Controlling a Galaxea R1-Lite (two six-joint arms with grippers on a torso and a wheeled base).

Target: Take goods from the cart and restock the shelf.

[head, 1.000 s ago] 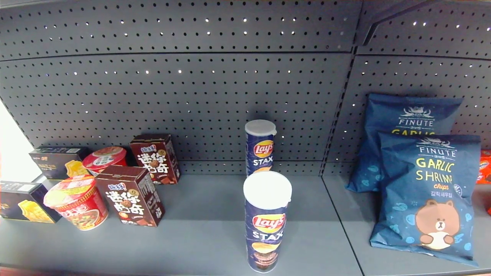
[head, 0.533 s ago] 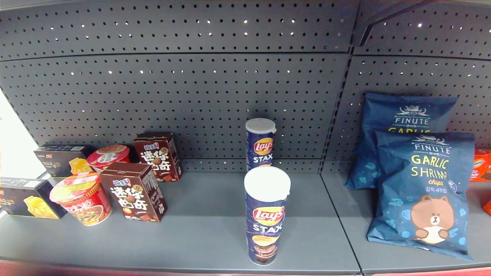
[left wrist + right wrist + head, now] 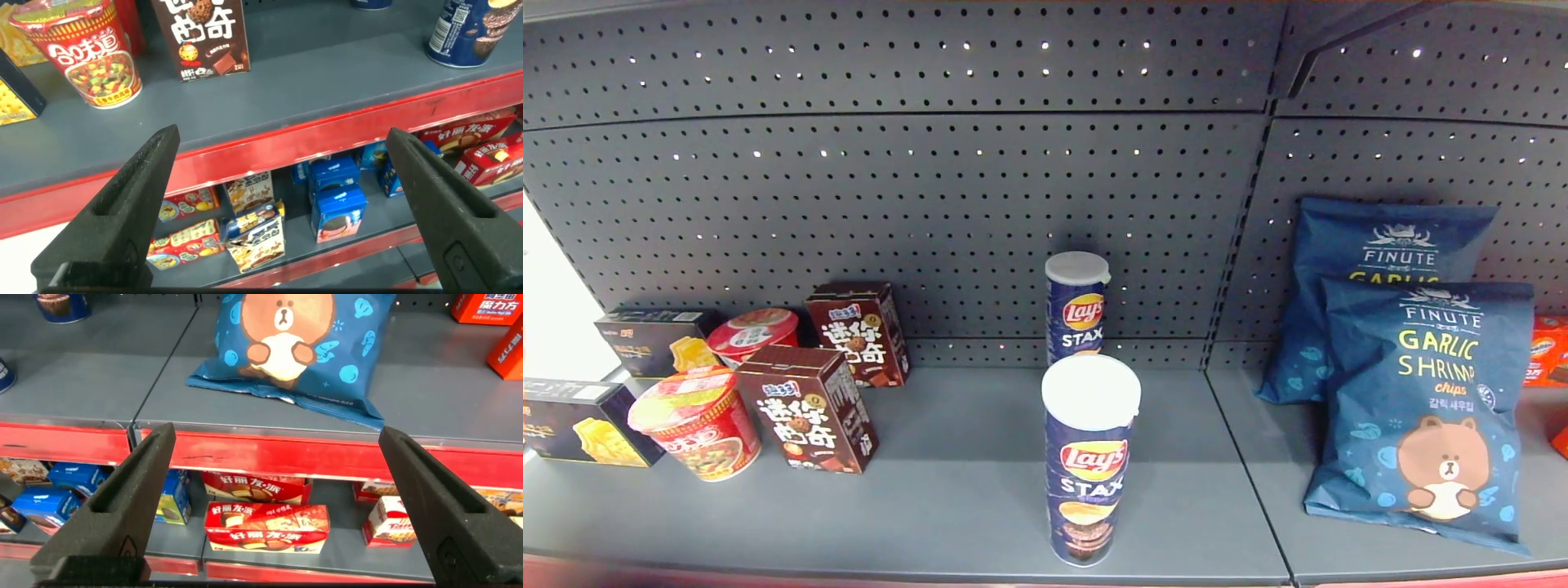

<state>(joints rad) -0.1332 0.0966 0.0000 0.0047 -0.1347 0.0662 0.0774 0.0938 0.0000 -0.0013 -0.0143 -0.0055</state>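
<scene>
- Nothing on the shelf [image 3: 964, 498] has changed place. The whole head view sat slightly differently a second ago, which is the camera's own shift, and it has been steady for the last half second.
- Restocked goods stand on the shelf. A near chip can [image 3: 1090, 465] is upright close to the front edge, with a far chip can [image 3: 1076, 314] in line behind it against the pegboard.
- To the right, well apart from the cans, a near blue bag [image 3: 1421, 408] leans against a far blue bag [image 3: 1388, 237].
- To the left stand two brown boxes [image 3: 809, 408], two noodle cups [image 3: 698, 425] and two dark boxes [image 3: 580, 420].
- The left gripper [image 3: 282, 137] hangs before the shelf's red front lip, its fingers [image 3: 106, 220] spread wide and empty. The noodle cup, brown box and can base lie beyond them, apart.
- The right gripper [image 3: 276, 434] is likewise spread and empty before the lip, the near blue bag beyond it.
- Judged step: between placements, nothing in hand. The next move calls for turning to the cart, closing on one item, then setting it upright on the bare stretch between boxes and cans.
</scene>
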